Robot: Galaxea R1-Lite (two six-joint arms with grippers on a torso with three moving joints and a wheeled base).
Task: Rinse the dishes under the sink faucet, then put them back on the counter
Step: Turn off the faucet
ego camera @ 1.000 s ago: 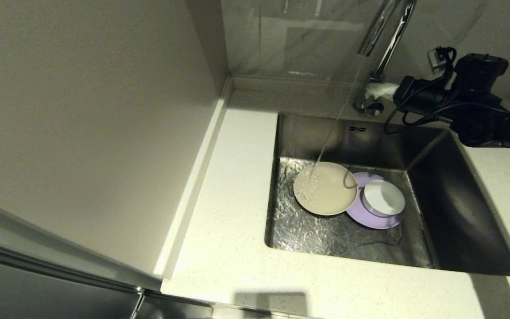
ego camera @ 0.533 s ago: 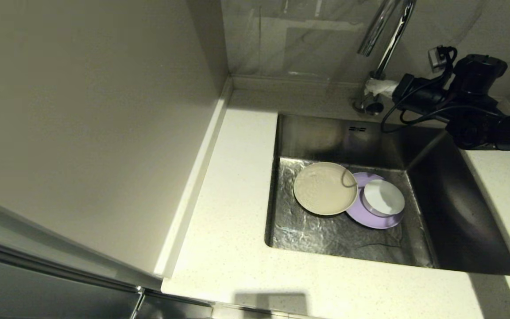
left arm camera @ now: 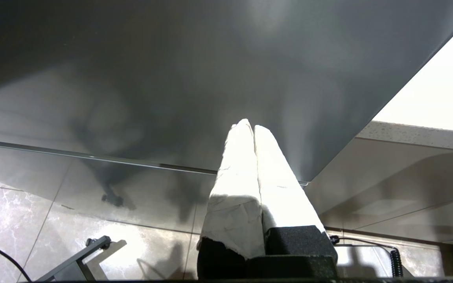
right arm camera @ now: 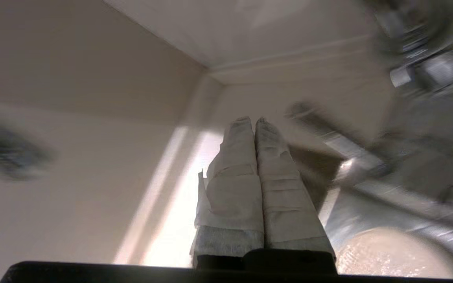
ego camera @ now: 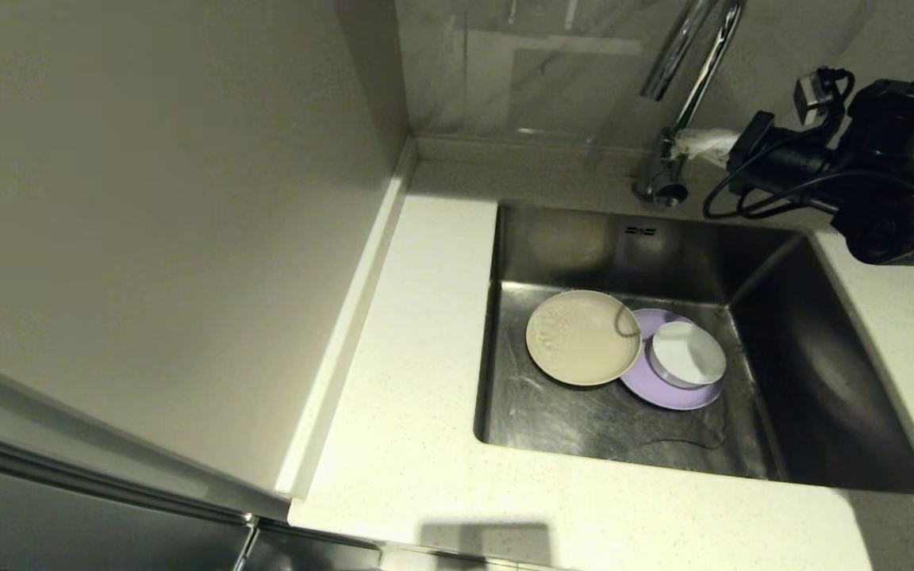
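In the steel sink (ego camera: 814, 381) lie three dishes. The beige plate (ego camera: 581, 338) lies on the left, overlapping the lavender plate (ego camera: 667, 390), and the white bowl (ego camera: 689, 354) sits on the lavender plate. No water runs from the chrome faucet (ego camera: 691, 55). My right gripper (ego camera: 691, 144) is shut and empty, raised beside the faucet's base at the back of the sink; its wrist view shows the white-wrapped fingers (right arm camera: 246, 157) pressed together and the beige plate (right arm camera: 395, 255) below. My left gripper (left arm camera: 250, 127) is shut and empty, parked in front of the dark panel, out of the head view.
The cream counter (ego camera: 417, 357) runs along the sink's left and front sides. A beige wall (ego camera: 147, 198) stands at the left with a low raised edge (ego camera: 346, 317). A tiled backsplash (ego camera: 536, 71) stands behind the faucet.
The water stream stopped and the ripples in the sink settled. My right gripper shifted only slightly beside the faucet base.
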